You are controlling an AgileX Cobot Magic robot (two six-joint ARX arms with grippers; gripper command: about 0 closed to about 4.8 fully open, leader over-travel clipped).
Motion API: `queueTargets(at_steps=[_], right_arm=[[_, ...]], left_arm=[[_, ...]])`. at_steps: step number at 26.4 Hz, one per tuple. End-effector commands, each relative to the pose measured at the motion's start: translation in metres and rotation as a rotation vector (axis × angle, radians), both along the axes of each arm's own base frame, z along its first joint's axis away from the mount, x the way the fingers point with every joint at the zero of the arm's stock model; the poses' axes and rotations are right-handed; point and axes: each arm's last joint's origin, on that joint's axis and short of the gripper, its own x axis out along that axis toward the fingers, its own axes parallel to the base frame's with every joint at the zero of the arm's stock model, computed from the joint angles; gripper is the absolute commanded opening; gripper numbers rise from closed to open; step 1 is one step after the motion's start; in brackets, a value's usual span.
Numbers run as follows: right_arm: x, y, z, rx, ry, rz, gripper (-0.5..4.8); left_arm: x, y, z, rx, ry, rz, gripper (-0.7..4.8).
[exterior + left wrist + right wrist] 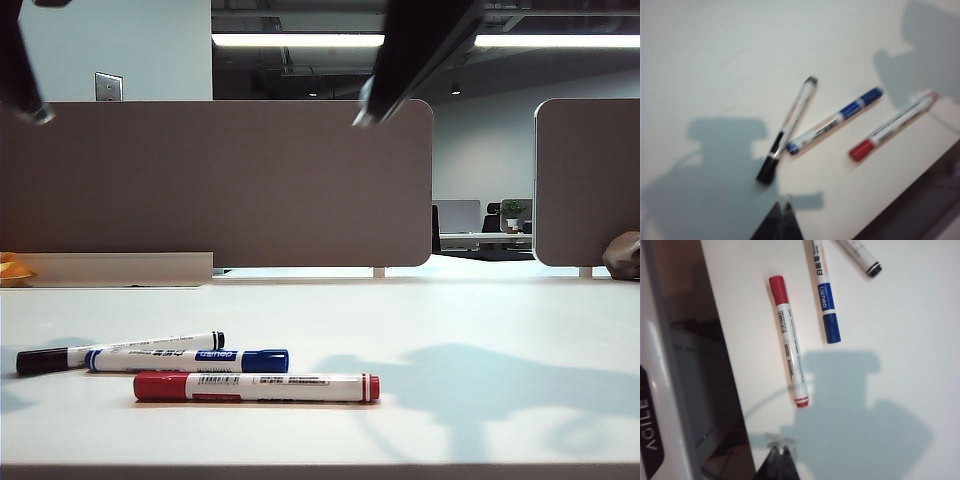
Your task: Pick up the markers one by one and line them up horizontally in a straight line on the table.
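Tabletop: off-white, matte, bearing all three markers at its near left in the exterior view; arm shadows fall across it. Grey-brown divider panels stand along its far edge.

Left gripper: raised above the tabletop at upper left of the exterior view, near the black cap in its wrist view. Fingers closed together, holding nothing.

Right gripper: raised at upper centre of the exterior view, above the tabletop near the front edge. Fingers closed, holding nothing.

Red marker: lying flat, nearest the front edge, apart from the other two, cap to the left in the exterior view.

Blue marker: lying flat just behind the red one, cap to the right, its other end touching or just beside the black marker.

Black marker: lying flat, furthest left, angled slightly against the blue one. The three are not in a single line.
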Motion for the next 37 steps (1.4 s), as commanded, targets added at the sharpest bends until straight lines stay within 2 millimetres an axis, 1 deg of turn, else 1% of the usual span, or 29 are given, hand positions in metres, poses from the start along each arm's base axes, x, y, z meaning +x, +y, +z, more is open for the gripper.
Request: queueTargets(at_steps=[1,2,4,6,14,16,19,23,24,25,29,37], right_arm=[[0.008,0.015,-0.015,-0.050,0.020,0.023,0.00],[0.009,0.019,-0.021,-0.064,0.032,0.029,0.01],[0.010,0.026,-0.032,-0.091,0.059,0.044,0.27],[0.012,0.031,-0.039,-0.112,0.080,0.052,0.52],[0.015,0.035,-0.048,-0.136,0.096,0.077,0.55],[0.015,0.036,-0.053,-0.153,0.107,0.093,0.55],[0.014,0.041,-0.061,-0.182,0.125,0.106,1.08],[0.012,0.049,-0.070,-0.201,0.133,0.152,1.08],[0.013,0.052,-0.074,-0.208,0.134,0.158,1.08],[0.012,0.058,-0.082,-0.225,0.146,0.170,1.08],[0.013,0.067,-0.097,-0.256,0.158,0.186,1.08],[0.018,0.073,-0.108,-0.269,0.129,0.179,1.08]], left_arm=[[0.002,-0.003,-0.001,0.087,-0.023,-0.025,-0.02],[0.002,-0.003,-0.002,0.094,-0.025,-0.032,-0.01],[0.002,-0.003,-0.002,0.093,-0.027,-0.036,0.04],[0.002,-0.003,-0.002,0.105,-0.034,-0.062,0.33],[0.000,-0.002,-0.005,0.180,-0.049,-0.146,0.36],[0.002,-0.002,-0.007,0.207,-0.049,-0.164,0.62],[0.004,-0.003,-0.011,0.187,-0.012,-0.180,0.62],[0.004,-0.005,-0.010,0.131,-0.025,-0.209,0.62],[0.005,-0.006,-0.009,0.112,-0.033,-0.217,0.62],[0.005,-0.006,-0.008,0.097,-0.036,-0.225,0.62],[0.003,-0.006,-0.007,0.095,-0.043,-0.225,0.62],[-0.006,-0.002,0.002,0.147,-0.098,-0.195,0.62]])
